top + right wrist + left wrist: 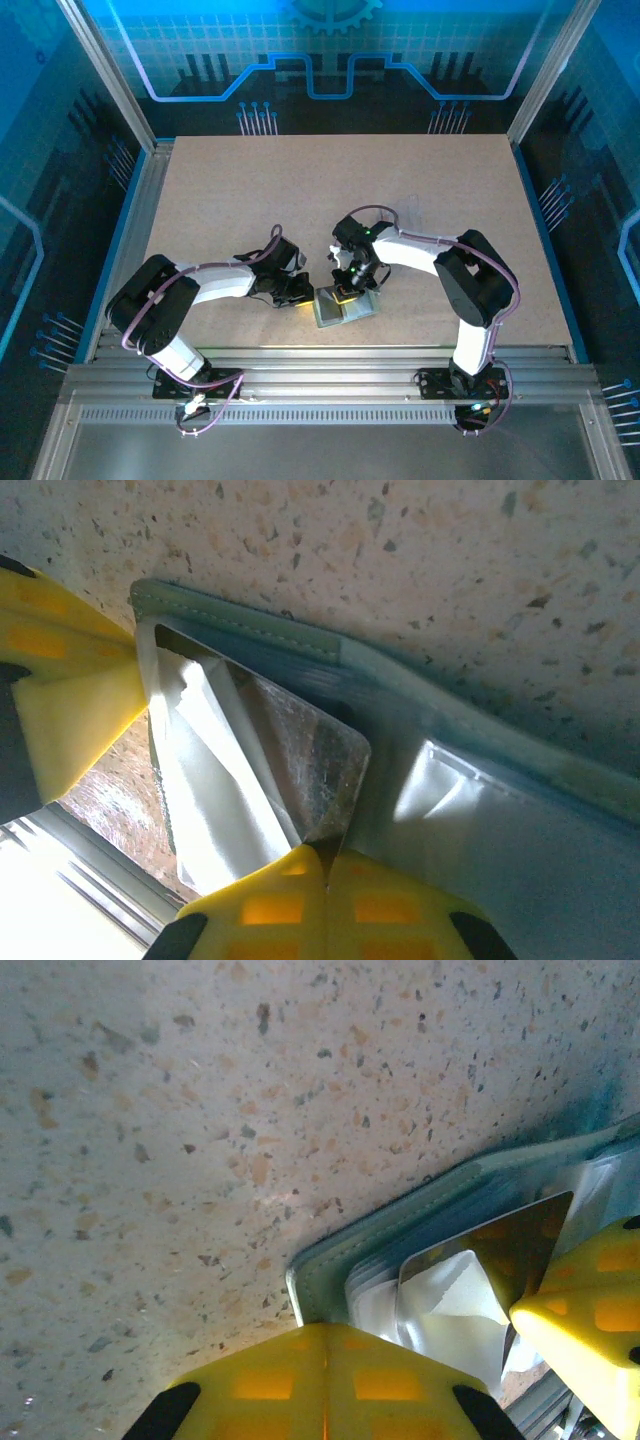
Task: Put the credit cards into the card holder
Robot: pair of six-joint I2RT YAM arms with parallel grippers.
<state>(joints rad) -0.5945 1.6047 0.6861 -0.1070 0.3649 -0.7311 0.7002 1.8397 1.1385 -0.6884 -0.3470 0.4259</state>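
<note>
Looking down from above, you find the card holder (332, 312) lying flat on the table (300, 190), open side up. The table's near rail runs just in front of the holder, and one arm bends in on the holder from each side.

Your left gripper (325, 1338) sits at the holder's left corner. Its yellow fingers are pressed together with no gap showing, and the grey-green stitched edge runs in under their tips, so it appears to pinch the holder there.

Your right gripper (327, 868) stands over the holder's middle, just right of the left one. Its jaws are closed tight on one corner of the black card (300, 765). The card is glossy and mirrors the yellow fingers. It lies slanted across the holder's inside, and its far corner reaches up close to the holder's green edge, near the left gripper's fingertip.

Clear pockets (480, 820) line the holder's inside, crinkled and bright beside the card. Whether the card's far end is already in a pocket, you cannot tell.
</note>
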